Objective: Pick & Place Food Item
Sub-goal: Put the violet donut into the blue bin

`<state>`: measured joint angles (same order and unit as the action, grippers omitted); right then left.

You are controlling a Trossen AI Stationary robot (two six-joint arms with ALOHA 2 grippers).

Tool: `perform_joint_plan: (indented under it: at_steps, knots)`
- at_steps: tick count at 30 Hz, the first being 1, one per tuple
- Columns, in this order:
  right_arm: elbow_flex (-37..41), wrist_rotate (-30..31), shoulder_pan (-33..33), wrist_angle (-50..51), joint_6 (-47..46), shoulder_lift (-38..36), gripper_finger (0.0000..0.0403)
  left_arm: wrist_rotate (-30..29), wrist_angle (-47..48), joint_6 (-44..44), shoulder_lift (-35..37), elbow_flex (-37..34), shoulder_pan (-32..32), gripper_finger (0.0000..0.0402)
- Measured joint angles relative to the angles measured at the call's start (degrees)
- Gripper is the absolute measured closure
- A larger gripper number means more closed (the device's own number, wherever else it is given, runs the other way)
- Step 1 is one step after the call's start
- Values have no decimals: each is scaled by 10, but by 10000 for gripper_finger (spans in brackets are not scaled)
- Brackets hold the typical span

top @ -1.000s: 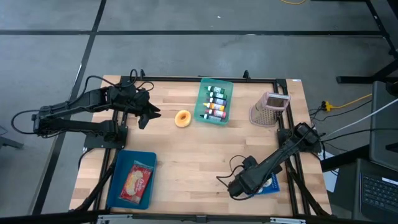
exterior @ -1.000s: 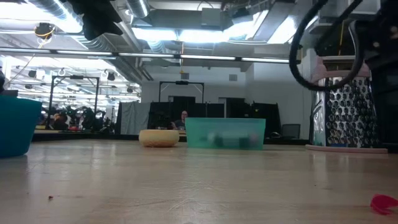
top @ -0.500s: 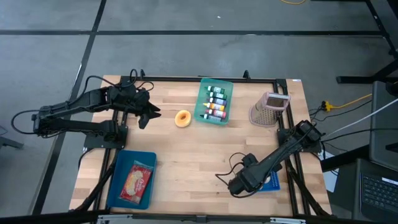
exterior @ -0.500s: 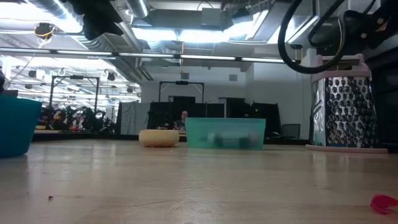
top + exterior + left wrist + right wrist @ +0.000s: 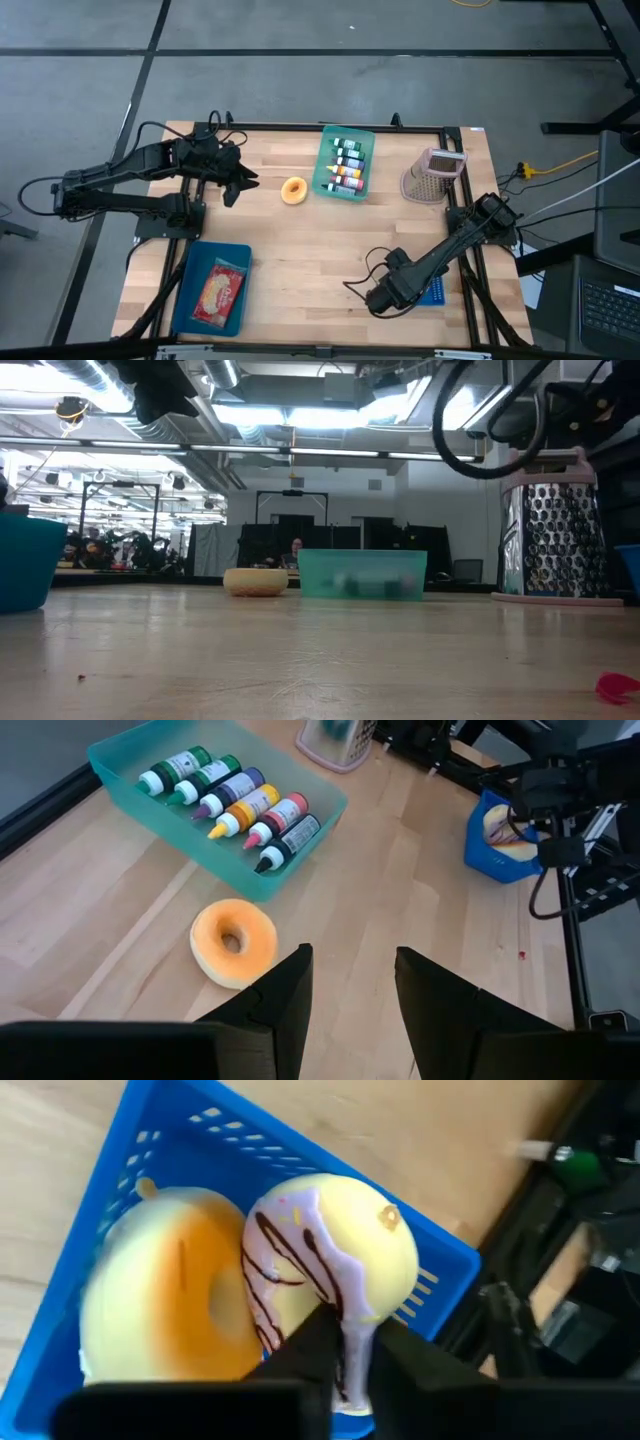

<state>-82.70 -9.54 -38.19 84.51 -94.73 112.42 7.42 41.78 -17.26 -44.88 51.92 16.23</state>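
Note:
A blue basket [image 5: 150, 1150] near the table's right front corner holds a plain orange donut [image 5: 165, 1310] and a donut with lilac icing and chocolate stripes [image 5: 330, 1240]. My right gripper [image 5: 348, 1345] reaches down into the basket [image 5: 438, 293] and is shut on the iced donut. Another plain donut [image 5: 294, 190] lies flat on the wood at the far middle. My left gripper [image 5: 350, 980] hovers open just left of that donut [image 5: 233, 940], touching nothing. My right gripper pinches the iced donut's rim [image 5: 352, 1315] between its two fingers, at the side nearest the wrist. The fingers come from above, slanting down. The donut stands on edge inside the basket, leaning beside the plain donut.
A teal bin of paint bottles [image 5: 345, 165] stands at the far middle, a metal grater [image 5: 432, 175] at the far right. A blue tray with a packaged snack [image 5: 212, 290] lies at the near left. Bare wood [image 5: 310, 260] spreads across the middle.
My right arm has tipped a little over the basket and drawn clear of the grater in the low view, where a blue edge now shows at the right. My left arm has kept still.

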Motion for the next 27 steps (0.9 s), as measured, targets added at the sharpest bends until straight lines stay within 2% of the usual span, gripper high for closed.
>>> perform_joint_plan:
  at_steps: [8, 14, 19, 23, 27]
  knots:
    - [0, -1, 7, -54, -4, 0, 224, -4, 0, 0, 0, 0, 0, 263]
    - [-10, -1, 14, -53, 9, 0, 160, -5, 0, 5, 0, 0, 0, 263]
    - [-33, 23, 23, -46, 23, 0, 151, -5, 0, 5, 0, 0, 0, 263]
    - [-68, 60, 33, -50, 33, 0, 162, -5, 0, 5, 0, 0, 0, 263]
    - [-111, 90, 42, -96, 48, 0, 177, -5, 0, 5, 0, 0, 0, 263]
